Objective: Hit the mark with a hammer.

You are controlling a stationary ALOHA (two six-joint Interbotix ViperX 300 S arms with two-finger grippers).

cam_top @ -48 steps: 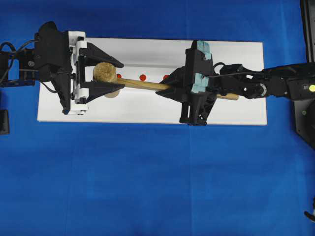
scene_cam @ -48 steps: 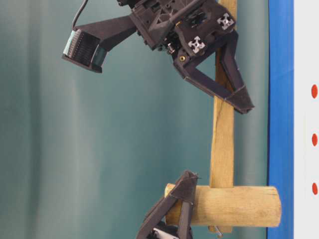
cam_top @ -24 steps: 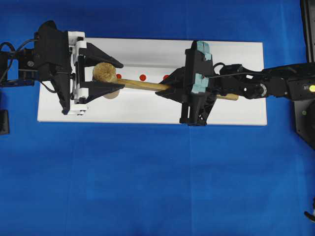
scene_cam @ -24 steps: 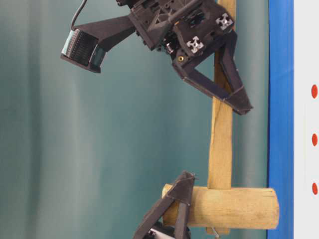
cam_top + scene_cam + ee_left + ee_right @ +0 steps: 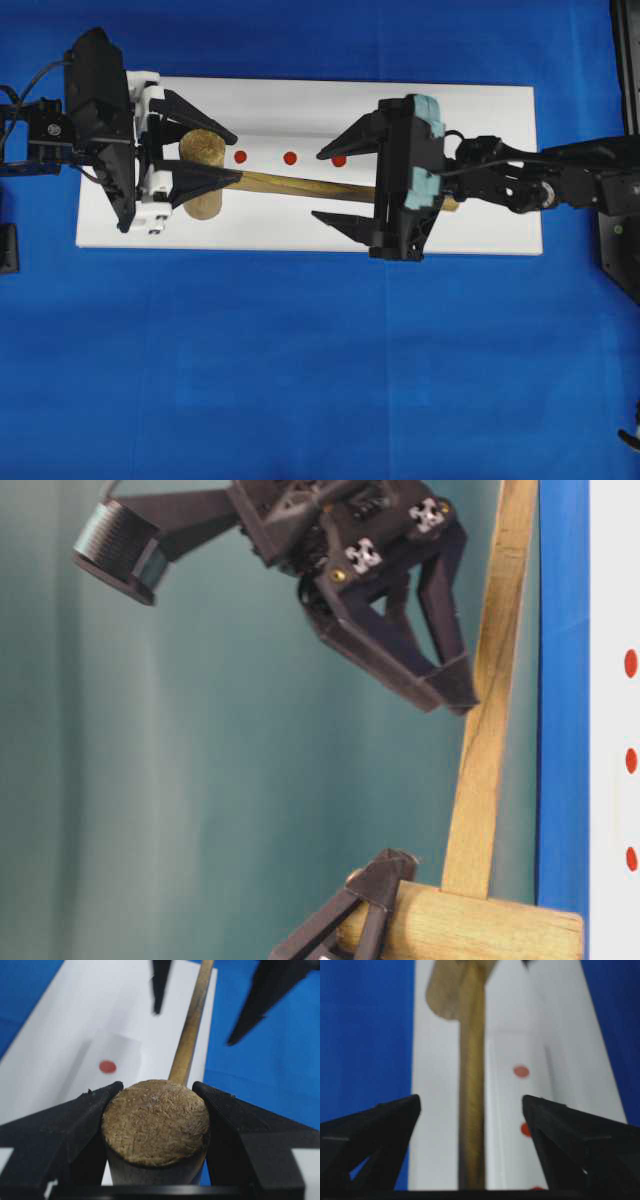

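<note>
The hammer (image 5: 300, 186) lies along the white block (image 5: 480, 120), with its thick head (image 5: 156, 1122) at the left. My left gripper (image 5: 236, 160) is shut on that head, one finger on each side (image 5: 157, 1085). The long handle (image 5: 471, 1100) runs between the fingers of my right gripper (image 5: 316, 185), which stands wide open with a gap on both sides (image 5: 471, 1100). Three red marks sit in a row beside the handle; the nearest mark (image 5: 240, 156) is just right of the head. At table level the handle (image 5: 485, 740) slants toward the block.
The white block rests on a blue cloth (image 5: 300, 380) that covers the table all round. A black fixture (image 5: 620, 230) stands at the right edge, and a small black part (image 5: 8, 248) at the left edge.
My right gripper has opened and let go of the handle. The hammer has shifted left with the left gripper, and its handle now tilts toward the block.
</note>
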